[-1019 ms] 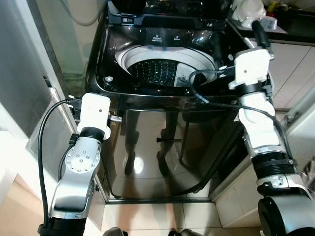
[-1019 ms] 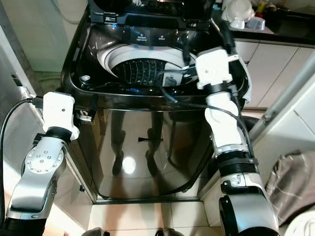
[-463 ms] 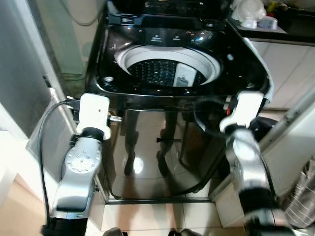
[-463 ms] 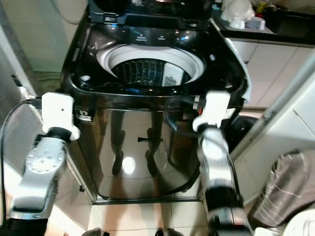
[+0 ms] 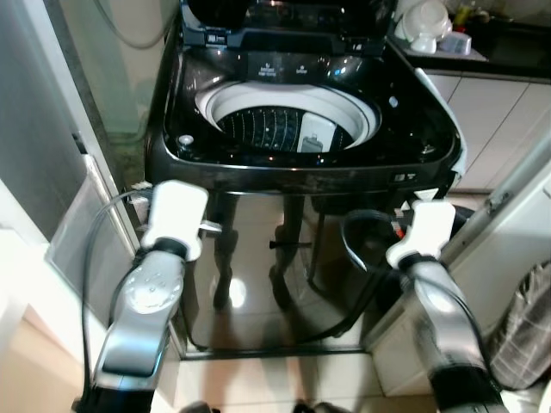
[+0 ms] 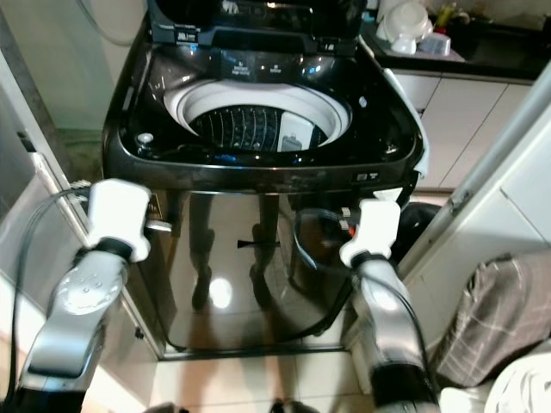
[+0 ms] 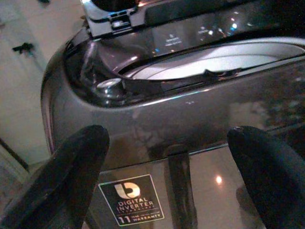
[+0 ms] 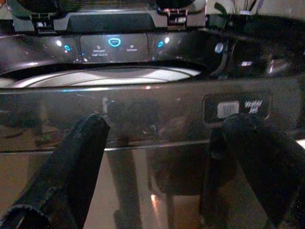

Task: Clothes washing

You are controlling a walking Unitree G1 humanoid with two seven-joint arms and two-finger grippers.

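While both arms hang low before the top-loading washing machine [image 5: 301, 112], its lid stands up and the drum [image 5: 275, 129] looks bare of clothes; loading seems not yet begun, as I judge it.

Left eye view: machine straight ahead, glossy dark front panel beyond the arms. A white dispenser piece [image 5: 314, 138] sits inside the drum's far-right wall. Plaid cloth bundle [image 5: 527, 331] low at far right, on the right arm's side.

Right eye view: same scene. Plaid bundle larger here, beside a white door frame [image 6: 482, 163]. Bowls [image 6: 405, 21] on the tabletop behind the machine, far from either arm.

Left wrist view: left gripper [image 7: 162, 171] has fingers [image 7: 71, 167] spread wide, holding nothing. Machine's front rim just beyond them; "Digital Inverter" sticker [image 7: 131, 200] between the fingers.

Right wrist view: right gripper [image 8: 167, 162] also spread wide, empty. Lit control panel [image 8: 114, 46] past the rim, ahead of the fingers.

Next move likely calls for turning toward the bundle to fetch laundry. The door frame and cabinet crowd the right arm's reach.
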